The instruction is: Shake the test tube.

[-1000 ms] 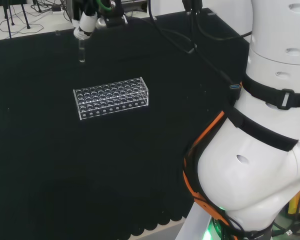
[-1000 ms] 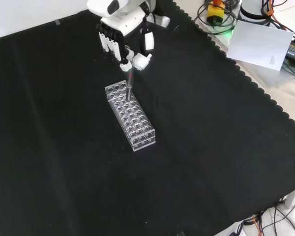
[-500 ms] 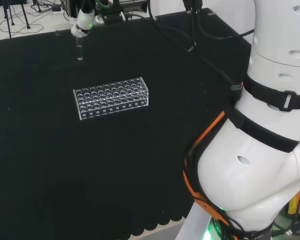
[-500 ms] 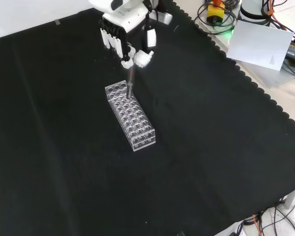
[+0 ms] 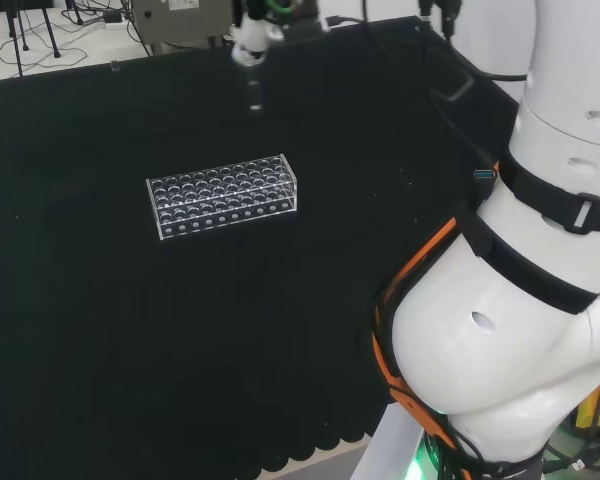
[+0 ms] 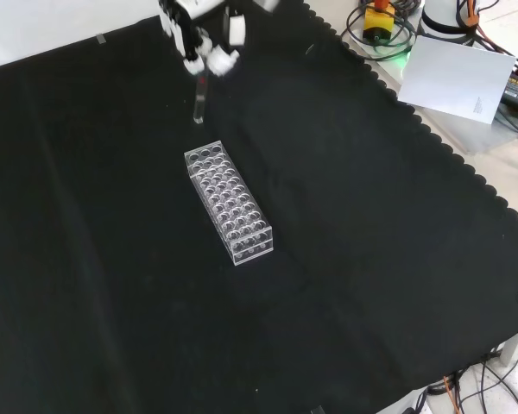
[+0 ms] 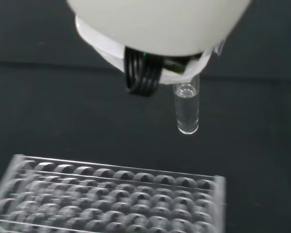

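I've swung the hand (image 6: 209, 47) right in the head view, fingers pinched on the test tube (image 6: 198, 102), now hanging clear beyond the rack's (image 6: 230, 203) far end, so the shake looks underway.

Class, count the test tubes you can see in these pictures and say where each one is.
1: a test tube hangs from the hand, above the cloth beyond the rack. Clear ones could go unseen.

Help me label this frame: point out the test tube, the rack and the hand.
test tube (image 7: 187, 111), wrist view, on its clear lower body.
rack (image 6: 230, 203), front view, on its top grid of holes.
hand (image 6: 217, 60), front view, on a white fingertip above the tube.
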{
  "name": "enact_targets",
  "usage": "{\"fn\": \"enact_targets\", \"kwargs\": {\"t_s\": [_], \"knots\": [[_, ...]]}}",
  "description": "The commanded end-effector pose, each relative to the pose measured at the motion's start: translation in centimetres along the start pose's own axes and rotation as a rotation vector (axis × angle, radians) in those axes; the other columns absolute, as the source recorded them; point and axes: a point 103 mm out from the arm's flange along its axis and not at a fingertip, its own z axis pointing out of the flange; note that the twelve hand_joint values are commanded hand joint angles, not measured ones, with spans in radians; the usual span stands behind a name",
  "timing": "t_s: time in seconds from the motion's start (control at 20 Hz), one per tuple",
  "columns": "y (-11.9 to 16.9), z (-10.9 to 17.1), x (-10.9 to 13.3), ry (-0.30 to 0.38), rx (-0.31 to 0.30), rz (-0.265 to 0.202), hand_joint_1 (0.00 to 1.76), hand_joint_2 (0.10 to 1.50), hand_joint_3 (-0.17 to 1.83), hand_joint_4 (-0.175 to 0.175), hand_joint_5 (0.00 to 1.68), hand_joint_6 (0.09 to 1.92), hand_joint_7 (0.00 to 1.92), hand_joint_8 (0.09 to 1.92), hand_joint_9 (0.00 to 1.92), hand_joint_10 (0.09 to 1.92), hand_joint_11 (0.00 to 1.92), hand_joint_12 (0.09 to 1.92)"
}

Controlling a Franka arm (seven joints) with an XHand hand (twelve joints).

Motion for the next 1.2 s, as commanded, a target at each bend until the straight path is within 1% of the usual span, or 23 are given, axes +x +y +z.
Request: {"fn": "enact_targets", "kwargs": {"t_s": [0.05,0.15,0.25,0.35,0.45,0.55,0.8,1.2], "knots": [[-3.6,-0.2,-8.7,-0.034,0.021,0.200,1.25,0.52,0.76,-0.175,1.54,0.20,1.77,0.44,1.64,0.73,1.40,1.02],[-4.0,-0.5,-9.8,-0.037,0.019,0.224,1.25,0.52,0.76,-0.175,1.54,0.19,1.77,0.44,1.64,0.73,1.40,1.02],[-4.0,-0.8,-10.3,-0.031,0.014,0.234,1.25,0.52,0.76,-0.175,1.54,0.19,1.77,0.43,1.64,0.73,1.40,1.02],[-3.8,-1.1,-10.0,-0.021,0.005,0.226,1.25,0.52,0.76,-0.175,1.54,0.19,1.77,0.43,1.64,0.73,1.40,1.02],[-3.2,-1.4,-8.8,-0.005,-0.003,0.199,1.25,0.52,0.76,-0.175,1.54,0.19,1.78,0.43,1.64,0.73,1.40,1.02],[-2.4,-1.6,-7.3,0.012,-0.012,0.166,1.25,0.52,0.76,-0.175,1.54,0.19,1.78,0.43,1.64,0.73,1.40,1.02],[-0.2,-2.1,-2.1,0.046,-0.027,0.057,1.25,0.52,0.76,-0.175,1.54,0.18,1.78,0.43,1.64,0.73,1.40,1.02],[2.6,-2.6,7.9,0.085,-0.040,-0.140,1.25,0.52,0.76,-0.175,1.55,0.18,1.78,0.43,1.64,0.73,1.40,1.01]]}}
